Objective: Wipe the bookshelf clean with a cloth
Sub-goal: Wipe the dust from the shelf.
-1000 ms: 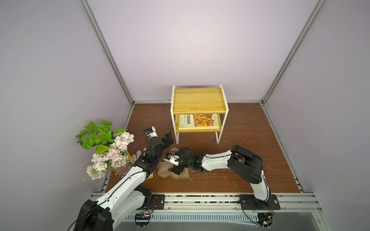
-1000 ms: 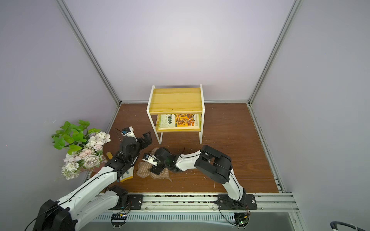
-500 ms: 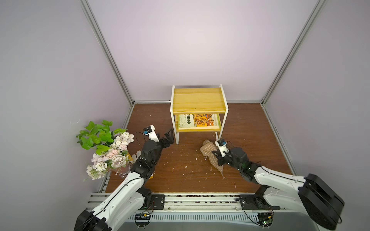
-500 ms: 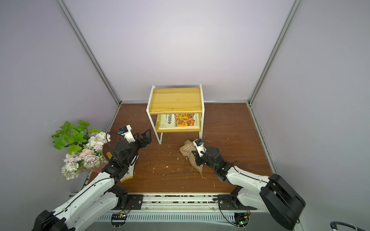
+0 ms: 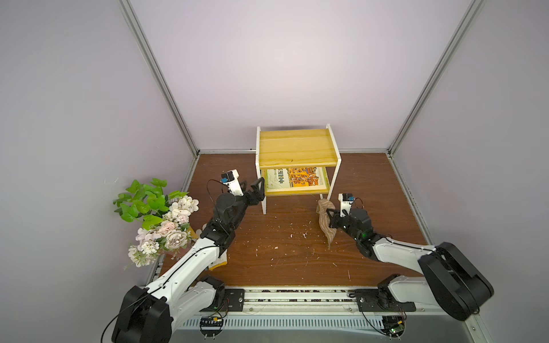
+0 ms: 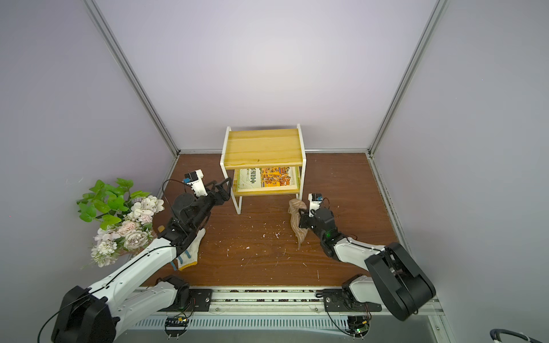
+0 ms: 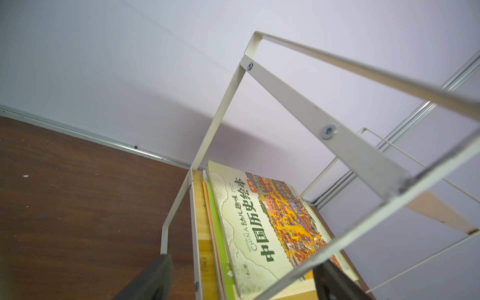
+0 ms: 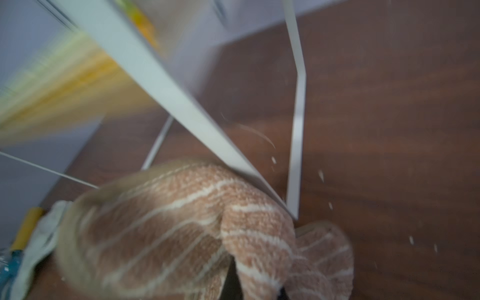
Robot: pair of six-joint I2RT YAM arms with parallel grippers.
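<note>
Cloth [image 5: 326, 227] hangs pinched in your right gripper [image 5: 332, 216] beside the bookshelf [image 5: 297, 147] — left gripper [image 5: 252, 185] spread wide around its leg [image 5: 263, 205], probably to brace it.

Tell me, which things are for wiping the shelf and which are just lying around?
For the job: bookshelf; cloth, pinched in the right gripper.
Just lying about: flowers; white glove; picture book on the lower board.
</note>
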